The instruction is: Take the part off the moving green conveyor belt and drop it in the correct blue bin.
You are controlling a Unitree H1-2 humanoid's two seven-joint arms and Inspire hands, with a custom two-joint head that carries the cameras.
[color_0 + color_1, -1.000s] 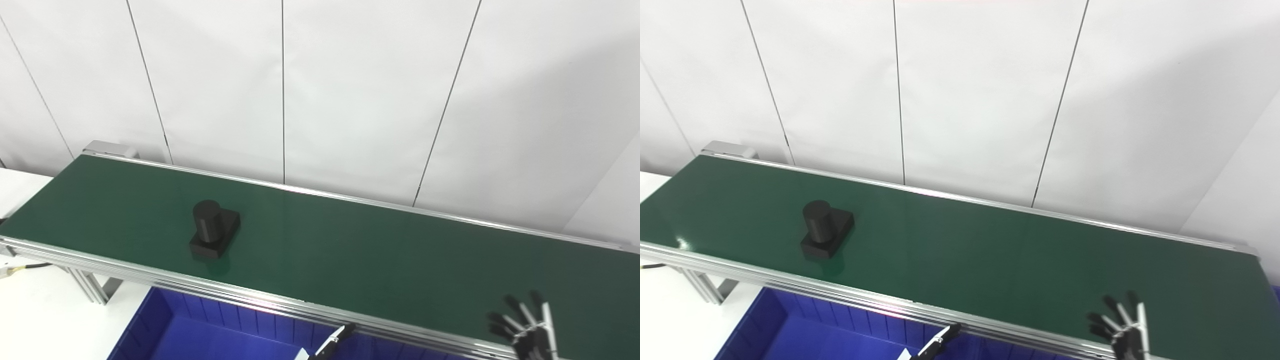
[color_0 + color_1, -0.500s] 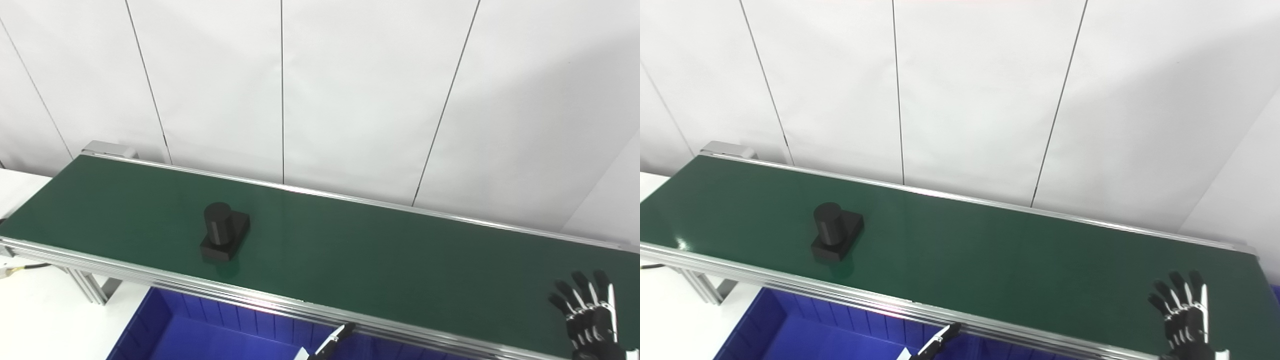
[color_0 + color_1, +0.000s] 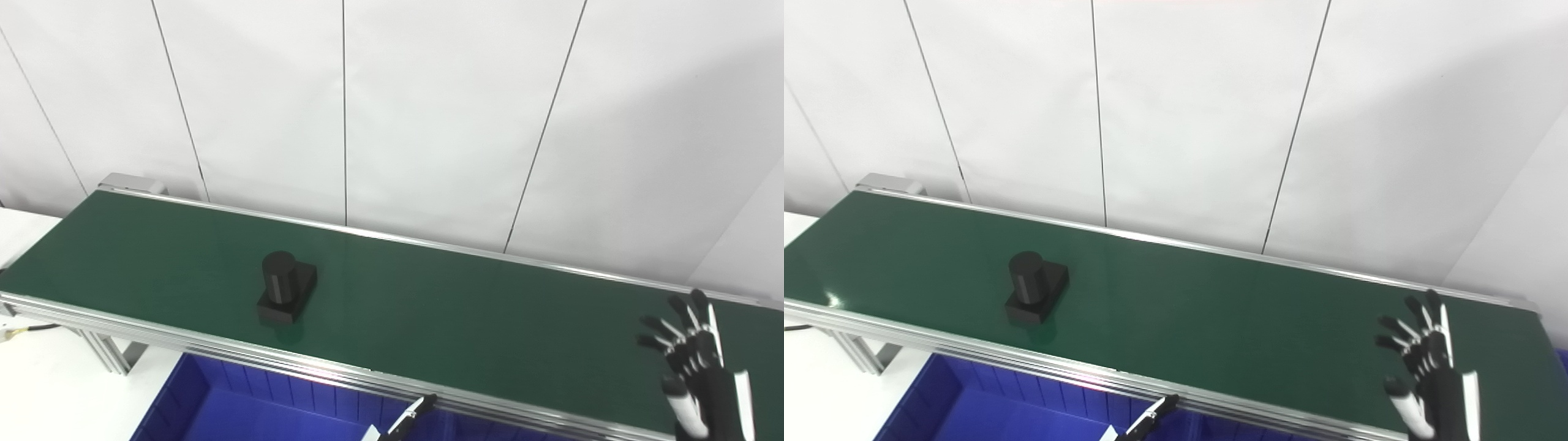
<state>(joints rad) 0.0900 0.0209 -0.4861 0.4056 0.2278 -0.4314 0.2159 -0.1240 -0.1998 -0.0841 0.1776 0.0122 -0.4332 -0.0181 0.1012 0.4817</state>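
Standing upright on the green conveyor belt [image 3: 429, 306], left of its middle, the black part [image 3: 285, 294] points its cylinder straight up from a flat base whose long axis runs slantwise across the belt; below the near rail, the blue bin [image 3: 257, 410] shows only bare floor. From the right eye view, the right hand [image 3: 1427, 373] hovers over the belt's right end, fingers [image 3: 1396, 324] spread apart, holding nothing; the left hand [image 3: 1145, 422] shows only a tip, state unclear

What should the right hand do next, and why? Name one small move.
Probably hold the open right hand over the green belt and wait. The black part sits well to its left, untouched, so reaching now looks premature. The left hand shows only a tip above the blue bin.
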